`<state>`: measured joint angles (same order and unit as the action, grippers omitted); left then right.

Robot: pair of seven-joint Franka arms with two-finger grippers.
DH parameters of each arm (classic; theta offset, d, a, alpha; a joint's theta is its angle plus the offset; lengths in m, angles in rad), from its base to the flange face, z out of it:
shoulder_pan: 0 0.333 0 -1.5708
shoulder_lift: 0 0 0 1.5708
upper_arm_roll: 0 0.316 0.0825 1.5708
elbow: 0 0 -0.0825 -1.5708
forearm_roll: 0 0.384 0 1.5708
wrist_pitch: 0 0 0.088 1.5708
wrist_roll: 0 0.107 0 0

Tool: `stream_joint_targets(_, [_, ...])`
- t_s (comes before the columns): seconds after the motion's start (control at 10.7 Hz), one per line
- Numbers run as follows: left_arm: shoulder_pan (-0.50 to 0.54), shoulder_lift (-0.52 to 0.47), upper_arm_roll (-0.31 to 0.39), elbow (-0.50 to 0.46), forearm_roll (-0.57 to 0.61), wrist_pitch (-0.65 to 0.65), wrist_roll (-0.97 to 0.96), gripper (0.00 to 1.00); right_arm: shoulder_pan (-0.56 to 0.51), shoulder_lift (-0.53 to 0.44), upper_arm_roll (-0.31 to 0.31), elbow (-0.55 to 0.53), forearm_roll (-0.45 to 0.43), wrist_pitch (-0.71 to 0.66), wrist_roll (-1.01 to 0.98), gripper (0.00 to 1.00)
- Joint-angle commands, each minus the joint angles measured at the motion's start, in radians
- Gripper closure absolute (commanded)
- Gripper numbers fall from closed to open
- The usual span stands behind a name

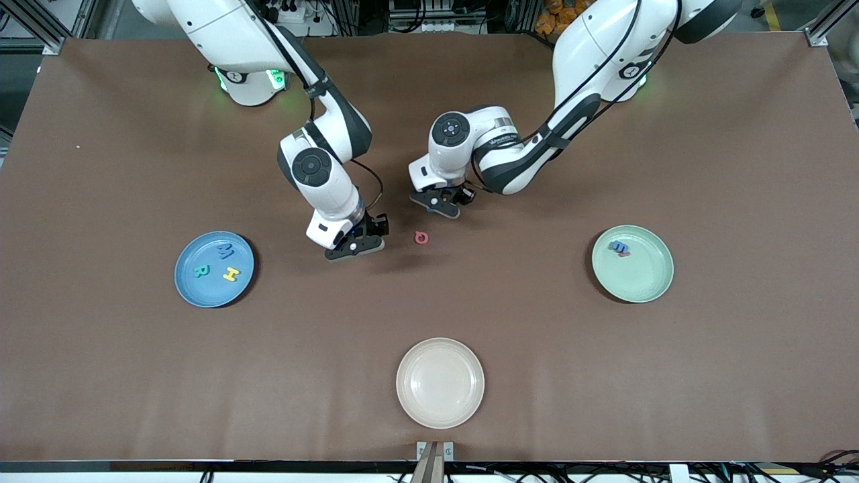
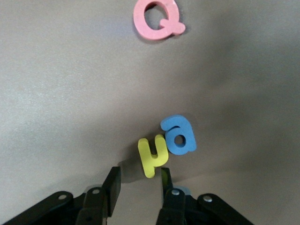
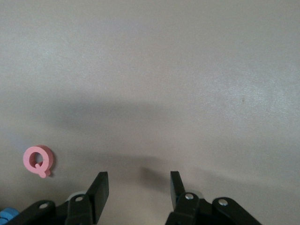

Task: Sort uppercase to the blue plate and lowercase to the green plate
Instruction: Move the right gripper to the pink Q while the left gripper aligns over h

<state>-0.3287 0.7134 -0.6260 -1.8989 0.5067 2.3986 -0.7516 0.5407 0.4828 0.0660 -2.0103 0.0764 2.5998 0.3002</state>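
Front view, right arm: I see it come from its base, elbow bent, wrist pointing down; the right pincer (image 1: 357, 245) sits low over bare counter (image 1: 537, 376), between the blue plate (image 1: 194, 292) and the red Q (image 1: 421, 237).
Front view, left arm: it folds back toward the middle of the counter, forearm nearly level; the left pincer (image 1: 439, 203) hangs low, just above the red Q's spot and slightly farther from the camera.
Front view, blue plate: toward the right arm's end; I count the blue M (image 1: 225, 251), green R (image 1: 201, 270) and yellow H (image 1: 231, 274) lying in it.
Front view, green plate (image 1: 644, 285): toward the left arm's end; a small blue letter (image 1: 621, 247) lies in it with a bit of red under it.
Front view, cream plate (image 1: 439, 409): nearest the camera.
Left wrist view: the left pincer (image 2: 140, 180) has its fingers (image 2: 112, 183) parted and holding nothing; the yellow n (image 2: 153, 154) lies between the tips, touching the blue a (image 2: 179, 136) beside it. The red Q (image 2: 158, 19) lies well apart on the counter.
Right wrist view: the right pincer (image 3: 138, 187) is parted and has nothing in it, with bare counter under it; the red Q (image 3: 38, 160) lies off to one side.
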Motion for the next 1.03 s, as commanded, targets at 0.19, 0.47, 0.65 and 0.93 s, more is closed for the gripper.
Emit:
stream_joint_targets(0.19, [-0.024, 0.014, 0.029, 0.017, 0.027, 0.011, -0.006, 0.64, -0.005, 0.011, 0.005, 0.012, -0.004, 0.006, 0.014, 0.38])
stream_joint_targets(0.47, [-0.024, 0.014, 0.029, 0.018, 0.027, 0.011, -0.006, 0.65, -0.005, 0.011, 0.005, 0.012, -0.004, 0.006, 0.014, 0.38])
stream_joint_targets(0.65, [-0.032, 0.014, 0.029, 0.024, 0.027, 0.013, -0.006, 0.64, -0.005, 0.013, 0.005, 0.012, -0.004, 0.006, 0.014, 0.38])
stream_joint_targets(0.93, [-0.038, 0.023, 0.029, 0.024, 0.099, 0.047, -0.006, 0.63, -0.005, 0.014, 0.005, 0.012, -0.004, 0.006, 0.014, 0.38])
